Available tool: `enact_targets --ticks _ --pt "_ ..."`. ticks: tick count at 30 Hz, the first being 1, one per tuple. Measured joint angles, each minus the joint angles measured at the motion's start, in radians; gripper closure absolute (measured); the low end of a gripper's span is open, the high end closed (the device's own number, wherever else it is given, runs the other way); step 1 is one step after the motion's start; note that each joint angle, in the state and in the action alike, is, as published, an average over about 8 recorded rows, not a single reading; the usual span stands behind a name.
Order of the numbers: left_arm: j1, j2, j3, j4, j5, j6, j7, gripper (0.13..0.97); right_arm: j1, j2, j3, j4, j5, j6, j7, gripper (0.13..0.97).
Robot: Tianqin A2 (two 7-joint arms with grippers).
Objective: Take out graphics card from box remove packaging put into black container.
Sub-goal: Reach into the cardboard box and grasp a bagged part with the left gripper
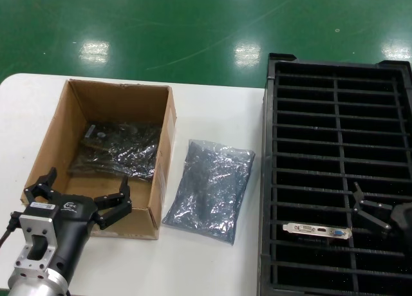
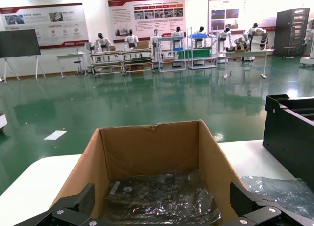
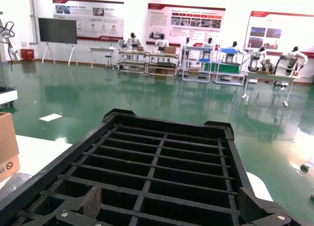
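The brown cardboard box [image 1: 77, 112] stands on the left of the table, and a dark card in crinkly grey packaging [image 1: 116, 151] lies inside it. My left gripper [image 1: 87, 178] hangs open over the box's near wall, holding nothing; in the left wrist view the left gripper [image 2: 162, 196] spans the box [image 2: 147, 152] with the bagged card [image 2: 157, 199] ahead of it. Another grey bag [image 1: 209, 190] lies flat on the table beside the box. A graphics card's silver bracket [image 1: 317, 230] stands in a slot of the black container [image 1: 335, 129]. My right gripper [image 1: 355, 201] is open above the container [image 3: 157, 162], beside that card, and the right wrist view shows the right gripper [image 3: 169, 199] empty.
The white table [image 1: 212, 109] runs out at its rounded far left corner and far edge, with green floor beyond. The grey bag fills most of the gap between box and container. The container's far end has raised black corners [image 1: 281, 56].
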Motion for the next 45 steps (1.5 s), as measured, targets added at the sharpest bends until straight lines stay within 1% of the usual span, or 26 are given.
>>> enact_targets --ticks 11,14,17,19,21,25,28,31,34,36,39,42,45 --pt "-0.001 0.001 -0.002 0.000 0.001 0.003 0.004 0.132 0.000 0.000 0.000 0.000 0.000 0.000 0.000 0.129" --pt "-0.006 0.012 -0.018 -0.003 0.009 0.034 0.055 0.132 0.000 0.000 0.000 0.000 0.000 0.000 0.000 0.129" --pt "-0.022 0.007 -0.024 -0.008 0.034 0.079 0.119 0.132 0.000 0.000 0.000 0.000 0.000 0.000 0.000 0.129" --pt "-0.044 -0.011 -0.017 -0.009 0.062 0.112 0.164 0.132 0.000 0.000 0.000 0.000 0.000 0.000 0.000 0.129" --pt "-0.075 -0.044 0.002 -0.004 0.095 0.134 0.201 0.132 0.000 0.000 0.000 0.000 0.000 0.000 0.000 0.129" --pt "-0.167 -0.128 0.054 0.024 0.179 0.177 0.282 0.132 0.000 0.000 0.000 0.000 0.000 0.000 0.000 0.129" --pt "-0.258 -0.191 0.099 0.067 0.265 0.228 0.341 0.132 0.000 0.000 0.000 0.000 0.000 0.000 0.000 0.129" --pt "-0.358 -0.243 0.150 0.135 0.363 0.289 0.375 0.132 0.000 0.000 0.000 0.000 0.000 0.000 0.000 0.129" --pt "-0.466 -0.272 0.204 0.233 0.447 0.350 0.406 0.132 0.000 0.000 0.000 0.000 0.000 0.000 0.000 0.129" --pt "-0.538 -0.277 0.241 0.311 0.485 0.388 0.435 0.132 0.000 0.000 0.000 0.000 0.000 0.000 0.000 0.129" --pt "-0.645 -0.266 0.296 0.440 0.521 0.441 0.482 0.132 0.000 0.000 0.000 0.000 0.000 0.000 0.000 0.129" --pt "-0.750 -0.236 0.351 0.582 0.547 0.485 0.539 0.132 0.000 0.000 0.000 0.000 0.000 0.000 0.000 0.129" --pt "-0.842 -0.196 0.397 0.722 0.566 0.506 0.606 0.132 0.000 0.000 0.000 0.000 0.000 0.000 0.000 0.129"
